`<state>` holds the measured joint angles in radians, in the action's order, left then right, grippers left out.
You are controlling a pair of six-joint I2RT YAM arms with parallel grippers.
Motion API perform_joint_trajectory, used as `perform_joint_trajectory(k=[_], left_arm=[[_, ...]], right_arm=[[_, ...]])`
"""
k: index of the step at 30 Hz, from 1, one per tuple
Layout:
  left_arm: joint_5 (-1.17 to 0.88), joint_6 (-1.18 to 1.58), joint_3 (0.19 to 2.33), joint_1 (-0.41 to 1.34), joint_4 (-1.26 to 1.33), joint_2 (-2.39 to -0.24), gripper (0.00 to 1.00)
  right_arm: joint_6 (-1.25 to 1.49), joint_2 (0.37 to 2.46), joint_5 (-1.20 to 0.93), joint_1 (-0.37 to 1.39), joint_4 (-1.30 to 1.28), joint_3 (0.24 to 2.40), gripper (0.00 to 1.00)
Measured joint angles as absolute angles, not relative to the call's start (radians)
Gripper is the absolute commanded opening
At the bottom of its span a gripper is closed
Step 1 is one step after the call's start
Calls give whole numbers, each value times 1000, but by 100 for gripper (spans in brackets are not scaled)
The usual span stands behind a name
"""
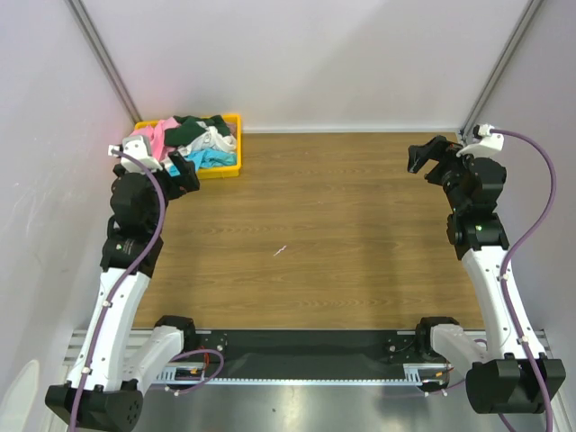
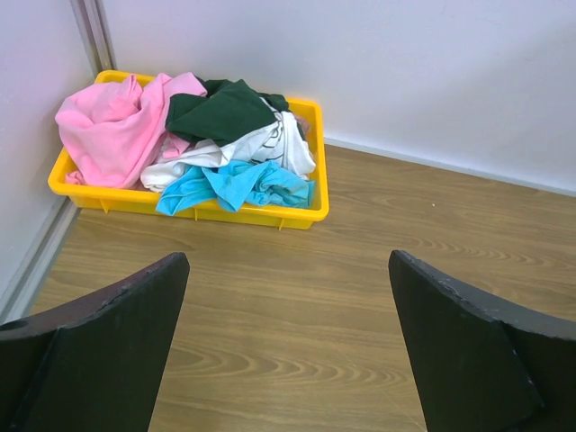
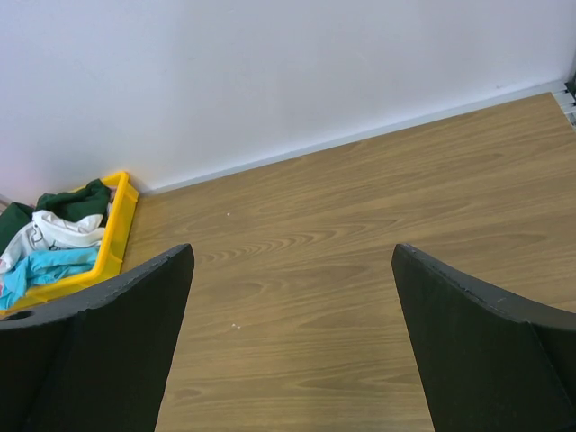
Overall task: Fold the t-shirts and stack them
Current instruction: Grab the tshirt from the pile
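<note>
The wood-grain table (image 1: 315, 225) fills the workspace, enclosed by pale walls (image 1: 342, 54) from 9 o'clock round to 3 o'clock. The left arm (image 1: 126, 270) rises along the 9 o'clock edge and the right arm (image 1: 490, 270) along the 3 o'clock edge, both bases at 6 o'clock. A yellow tray (image 1: 237, 144) sits in the 10 o'clock corner of the table, tight to the rear wall. All t-shirts (image 1: 193, 142) observed lie inside it as one crumpled, unfolded heap. In the left wrist view, the pink shirt (image 2: 112, 126) occupies the tray's 9 o'clock end and hangs over the rim. The white shirt (image 2: 261, 144) with dark green sleeves lies at 12 to 3 o'clock, partly over the pink one. The turquoise shirt (image 2: 234, 184) is bunched along the 6 o'clock wall, touching the white one. The left gripper (image 2: 288, 261) hovers just at 6 o'clock of the tray, apart from it, jaws spread wide and released, with bare wood between the fingers (image 2: 135, 315). The right gripper (image 3: 292, 256) hangs at the table's 2 o'clock, well apart from the tray, aimed toward 9 o'clock, likewise spread and released. A small pale speck (image 1: 280, 251) lies near the table's centre.
</note>
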<state>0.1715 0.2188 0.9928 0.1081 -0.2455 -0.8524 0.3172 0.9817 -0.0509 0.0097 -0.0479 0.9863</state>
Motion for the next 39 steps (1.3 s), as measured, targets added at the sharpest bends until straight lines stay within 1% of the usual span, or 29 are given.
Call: perform_joint_trajectory(k=[8, 11, 17, 25, 33, 39], left_arm=[[162, 231, 993, 108, -241, -840, 100], [192, 242, 999, 108, -250, -867, 100], [194, 323, 1140, 98, -288, -1084, 100], [199, 422, 1229, 40, -291, -1311, 100], [201, 431, 1299, -37, -181, -1501, 100], [162, 437, 1302, -109, -70, -1626, 100]], right_arm=[[317, 994, -49, 10, -47, 986, 100], [317, 992, -43, 10, -43, 982, 100], [318, 981, -22, 21, -46, 949, 100], [300, 929, 33, 43, -63, 929, 100], [290, 925, 55, 43, -63, 928, 100], [298, 951, 60, 43, -63, 924, 100]])
